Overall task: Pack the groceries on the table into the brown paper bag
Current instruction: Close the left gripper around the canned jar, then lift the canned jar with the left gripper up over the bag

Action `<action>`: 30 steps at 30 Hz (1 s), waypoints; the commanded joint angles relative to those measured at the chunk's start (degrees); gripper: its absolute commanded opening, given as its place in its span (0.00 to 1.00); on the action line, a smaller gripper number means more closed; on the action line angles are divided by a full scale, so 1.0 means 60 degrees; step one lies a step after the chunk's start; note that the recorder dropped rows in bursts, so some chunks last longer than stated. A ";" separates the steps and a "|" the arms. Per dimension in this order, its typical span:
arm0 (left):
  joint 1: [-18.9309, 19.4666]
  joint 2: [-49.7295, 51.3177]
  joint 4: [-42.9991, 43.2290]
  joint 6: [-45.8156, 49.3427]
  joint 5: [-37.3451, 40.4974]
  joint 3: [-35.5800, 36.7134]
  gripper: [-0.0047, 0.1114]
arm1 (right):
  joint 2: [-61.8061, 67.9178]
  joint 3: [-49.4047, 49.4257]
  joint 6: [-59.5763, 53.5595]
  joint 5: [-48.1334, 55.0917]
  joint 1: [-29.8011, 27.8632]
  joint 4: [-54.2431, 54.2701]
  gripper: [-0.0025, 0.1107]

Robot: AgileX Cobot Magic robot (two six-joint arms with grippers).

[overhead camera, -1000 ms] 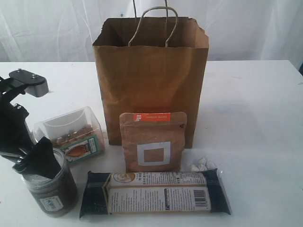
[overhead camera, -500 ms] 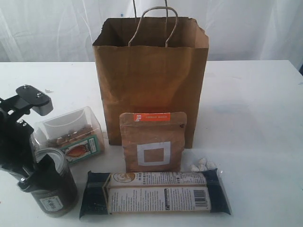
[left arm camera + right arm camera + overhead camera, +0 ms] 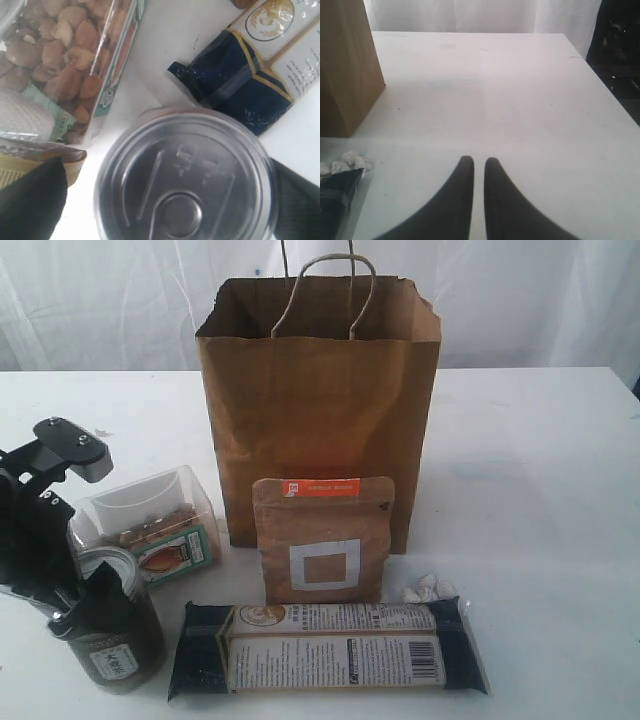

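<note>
Jar (image 3: 112, 635), dark with silver lid, upright on table (image 3: 530, 470), low left in exterior view, straddled by wide-spread left gripper (image 3: 80, 595), unclamped. Likely trouble: off-centre squeeze tipping it onto clear nut jar (image 3: 145, 515) just beside, or against long dark-blue packet (image 3: 330, 645). Right gripper (image 3: 479, 167) nearly closed, empty. Bare room rightward; brown paper bag (image 3: 320, 410) open-topped behind.
</note>
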 commanded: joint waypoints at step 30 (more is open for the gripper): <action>-0.0040 -0.0519 0.0395 -0.0532 0.2038 0.0043 0.04 | -0.0057 0.0017 0.0080 -0.0059 0.0030 -0.0021 0.09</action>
